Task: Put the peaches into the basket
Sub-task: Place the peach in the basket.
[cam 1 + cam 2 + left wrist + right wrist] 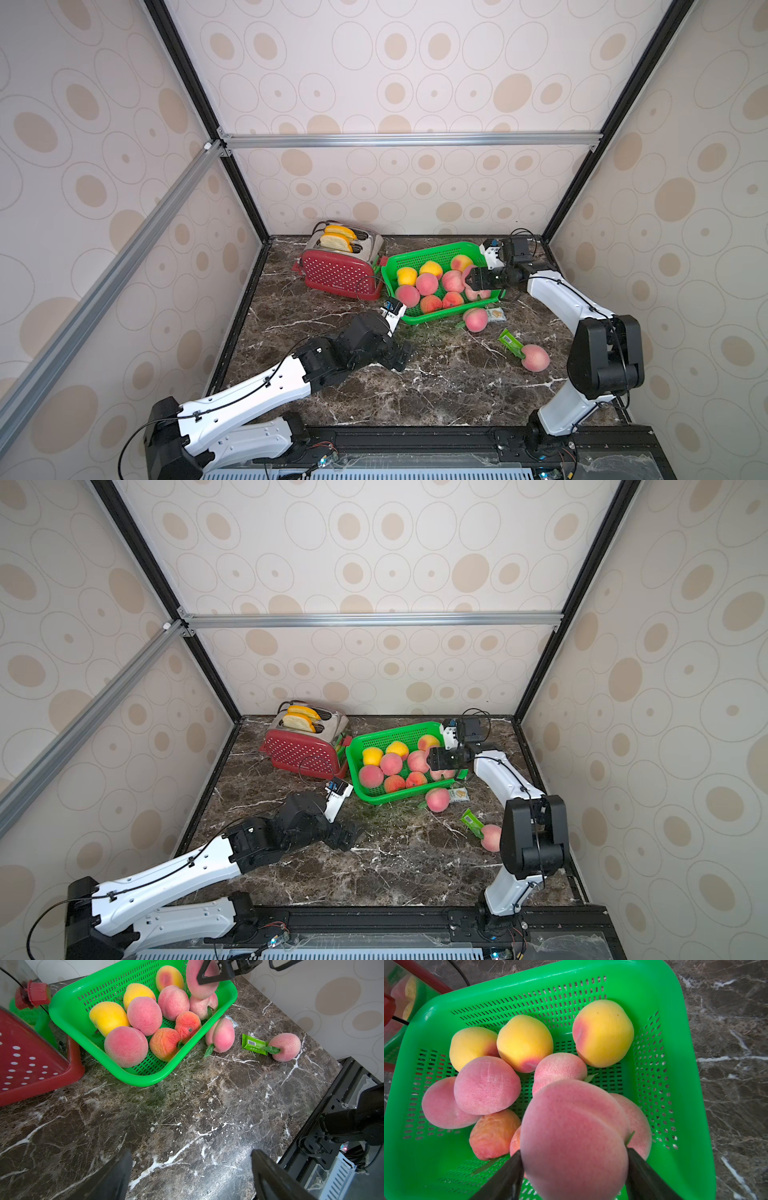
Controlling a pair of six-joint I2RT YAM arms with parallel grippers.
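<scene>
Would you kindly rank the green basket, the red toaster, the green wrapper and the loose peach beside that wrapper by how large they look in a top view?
1. green basket
2. red toaster, slightly smaller
3. loose peach, much smaller
4. green wrapper, smaller still

The bright green perforated plastic basket (428, 257) stood by the dark marble desk's (436, 386) far edge, the red dotted toaster (338, 274) just left. Nine round pink and yellow peaches (144, 1016) lay inside, one in my right gripper (574, 1152) above, two before it.
</scene>
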